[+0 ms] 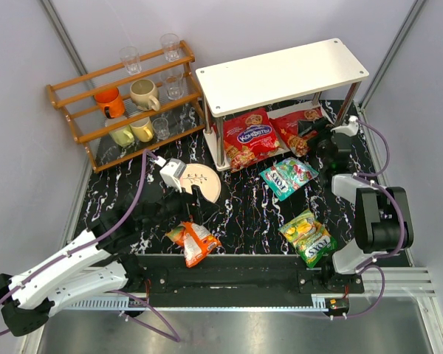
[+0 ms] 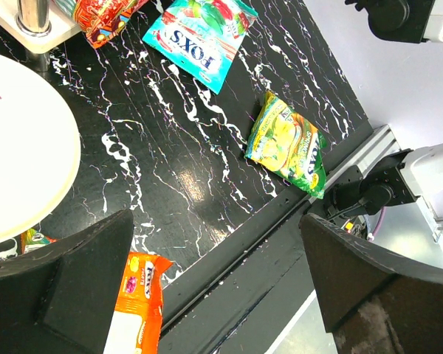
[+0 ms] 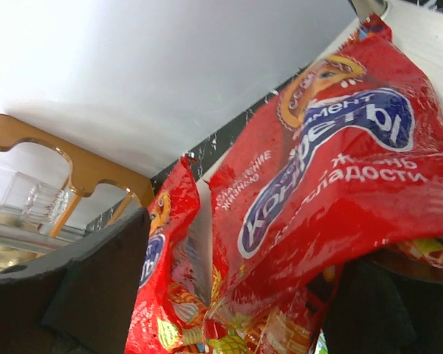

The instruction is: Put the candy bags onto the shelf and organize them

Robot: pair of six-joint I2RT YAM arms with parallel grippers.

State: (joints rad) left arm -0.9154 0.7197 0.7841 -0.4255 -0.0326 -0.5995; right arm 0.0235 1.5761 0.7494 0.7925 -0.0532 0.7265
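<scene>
Orange bag lies just beneath the left gripper, whose jaws stand wide apart on nothing. Teal bag and yellow-green bag lie ahead of it. Two red bags rest on the shelf's lower tier. The right gripper gapes wide, with the nearer one between its fingers.

Bright, even overhead light, soft short shadows. White glare patch on glossy black marble-patterned tabletop in left wrist view. In right wrist view large red crinkly candy bag glints, slightly soft up close; wall behind white rectangular shelf washed out.
</scene>
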